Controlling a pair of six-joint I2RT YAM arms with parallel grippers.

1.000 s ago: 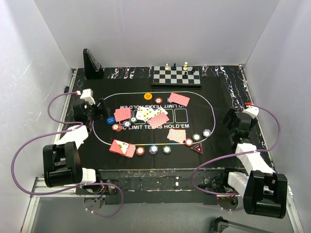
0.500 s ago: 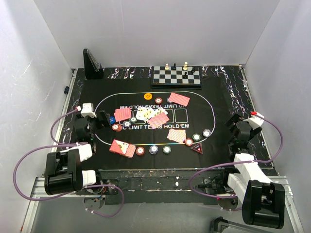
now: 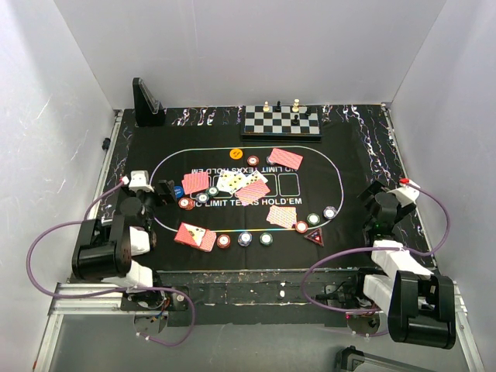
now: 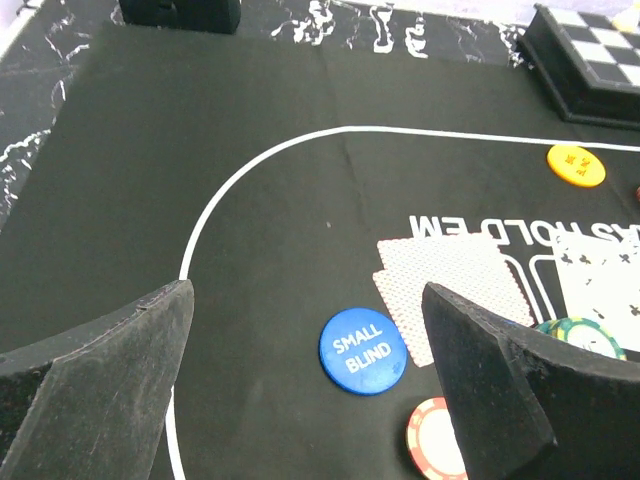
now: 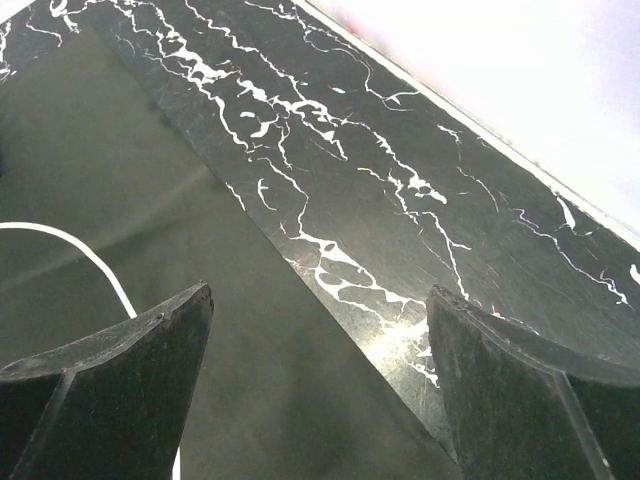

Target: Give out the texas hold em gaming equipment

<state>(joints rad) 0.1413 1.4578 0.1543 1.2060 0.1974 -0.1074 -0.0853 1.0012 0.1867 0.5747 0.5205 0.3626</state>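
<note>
Blue SMALL BLIND chip (image 4: 363, 351) lies flat on the mat (image 4: 150, 150), just ahead of the left gripper (image 4: 308, 292) and between its jaws, which stand wide apart, empty. Step, I judge: approach to pick this chip. Next move needs fwd and down, then closing on the thin edge. Right gripper (image 5: 320, 295): jaws apart also, nothing held.

Count, top view: 1 blue chip, 1 orange chip (image 3: 235, 153), approx. 10 other chips (image 3: 266, 237), at least 5 red-back cards (image 3: 285, 159), 1 triangular marker (image 3: 315, 236).

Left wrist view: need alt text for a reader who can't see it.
A blue chip marked SMALL BLIND lies on the mat just ahead of the open left claw. Face-down cards and a red chip lie to its right. An orange chip and a corner of the chessboard sit farther back.
</note>
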